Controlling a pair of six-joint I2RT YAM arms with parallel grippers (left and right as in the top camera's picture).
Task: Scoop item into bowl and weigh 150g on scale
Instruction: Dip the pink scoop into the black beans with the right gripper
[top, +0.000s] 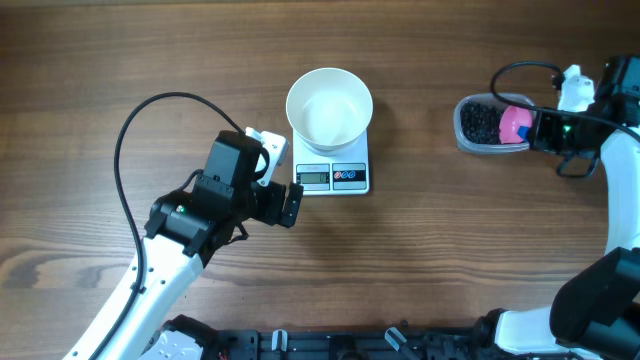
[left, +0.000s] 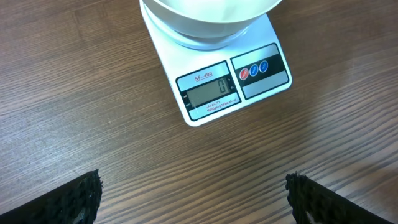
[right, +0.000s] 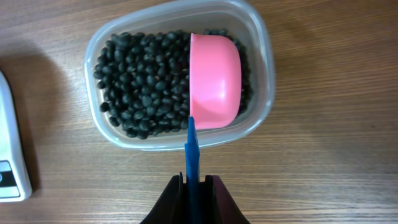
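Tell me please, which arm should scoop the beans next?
Right: the right end effector grips the pink scoop in the tub of beans; the left end effector hangs open beside the scale.

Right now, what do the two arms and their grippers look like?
The left arm and right arm are white with black wrist housings and a small green light each. A black cable loops above each. The left gripper has black, rough-textured fingers; the right gripper looks dark and smooth.
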